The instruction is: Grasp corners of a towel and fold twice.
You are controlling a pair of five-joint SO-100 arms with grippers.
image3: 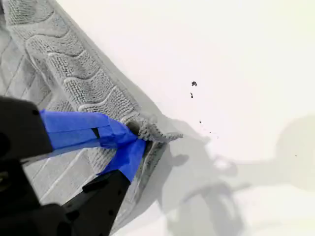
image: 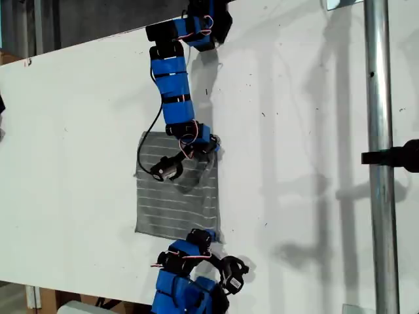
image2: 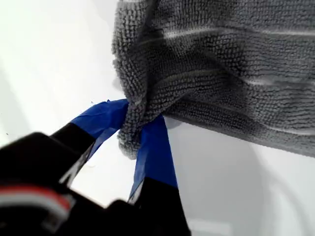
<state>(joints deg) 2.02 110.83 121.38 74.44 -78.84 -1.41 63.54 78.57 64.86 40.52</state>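
Observation:
The grey striped towel [image: 169, 204] lies on the white table [image: 78, 131] near the middle of the exterior view. My first gripper [image: 211, 149], on the arm reaching down from the exterior view's top, is shut on the towel's upper right corner [image2: 132, 129]. That corner is raised, and the cloth [image2: 221, 64] bunches and sags below it. My second gripper [image: 208, 234], on the arm at the exterior view's bottom, is shut on the lower right corner [image3: 150, 132]. There the towel [image3: 74, 78] is lifted and bunched into folds. Both left corners rest on the table.
A vertical metal pole [image: 380, 157] with a black clamp [image: 400, 156] stands at the exterior view's right. The table's far edge runs across the exterior view's top left and its near edge along the bottom left. Small dark specks [image3: 193, 84] mark the table near the second gripper.

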